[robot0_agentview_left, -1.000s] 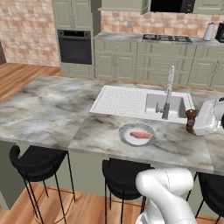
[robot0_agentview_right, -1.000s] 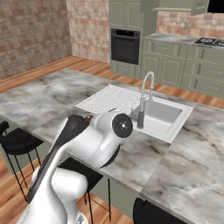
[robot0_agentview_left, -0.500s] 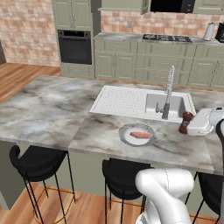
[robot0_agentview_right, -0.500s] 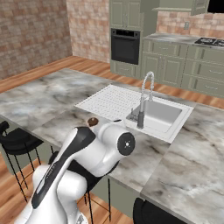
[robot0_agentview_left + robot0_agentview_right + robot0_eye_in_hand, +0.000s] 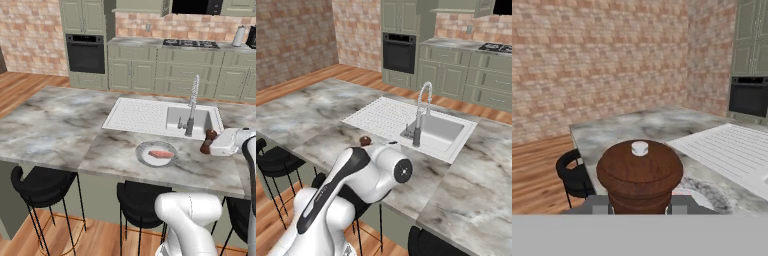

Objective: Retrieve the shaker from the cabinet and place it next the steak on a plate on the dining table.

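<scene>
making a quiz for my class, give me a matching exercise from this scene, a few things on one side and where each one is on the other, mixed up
Things:
1. shaker
2. steak
3. tap
4. oven

Places:
A. on the plate
B. built into the far cabinet wall
C. held in the hand, above the marble top to the right of the plate
D. standing at the sink

Pairs: 1-C, 2-A, 3-D, 4-B
</scene>
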